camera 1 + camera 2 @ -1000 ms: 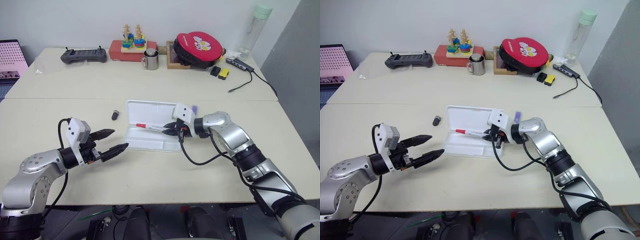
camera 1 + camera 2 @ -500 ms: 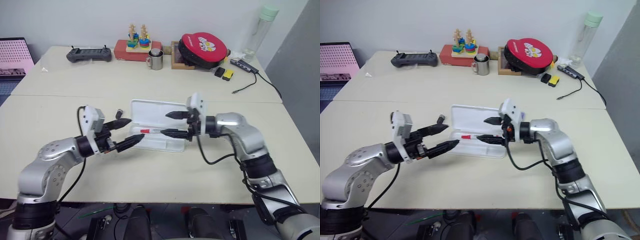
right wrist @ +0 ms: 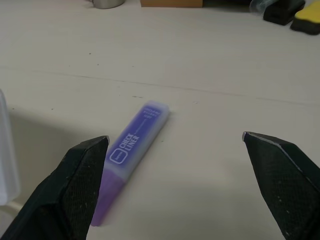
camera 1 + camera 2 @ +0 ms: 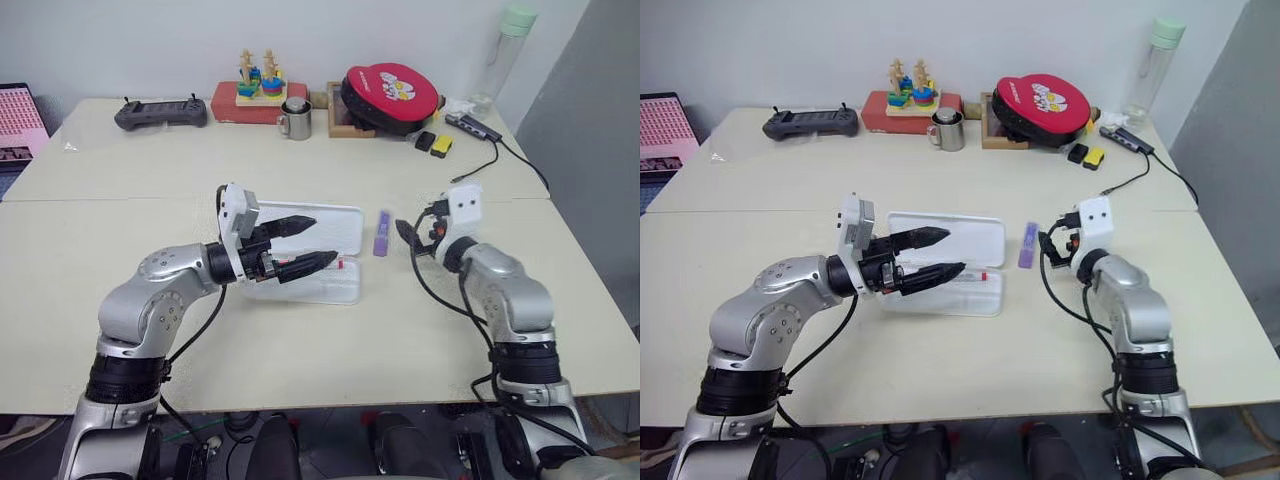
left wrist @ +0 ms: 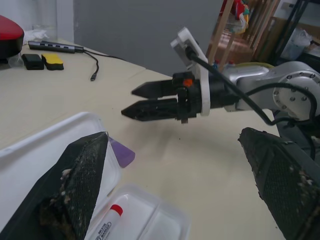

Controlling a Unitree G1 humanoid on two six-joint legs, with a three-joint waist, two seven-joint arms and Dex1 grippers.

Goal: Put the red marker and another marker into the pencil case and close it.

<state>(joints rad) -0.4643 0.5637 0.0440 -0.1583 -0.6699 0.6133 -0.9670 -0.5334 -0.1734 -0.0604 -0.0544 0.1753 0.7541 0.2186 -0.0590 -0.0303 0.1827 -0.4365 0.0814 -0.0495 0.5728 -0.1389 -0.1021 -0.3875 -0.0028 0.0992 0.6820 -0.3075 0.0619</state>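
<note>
Pencil case (image 4: 345, 225) lay open on table (image 4: 150, 180), lid flat. Red marker (image 5: 107, 220) sat inside, in lower tray. L gripper (image 4: 305, 243) hovered over case, fingers spread, empty. Purple highlighter (image 4: 382, 232) lay just beside case's right end, apparently not touching. R gripper (image 4: 408, 233) nearby, fingers apart, empty.

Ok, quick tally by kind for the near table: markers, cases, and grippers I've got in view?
Markers: 2, the red marker lying in the pencil case, and the purple marker on the table beside the case.
Pencil cases: 1, lid open.
Grippers: 2, the left gripper and the right gripper, both open and empty.
Total: 5
</note>
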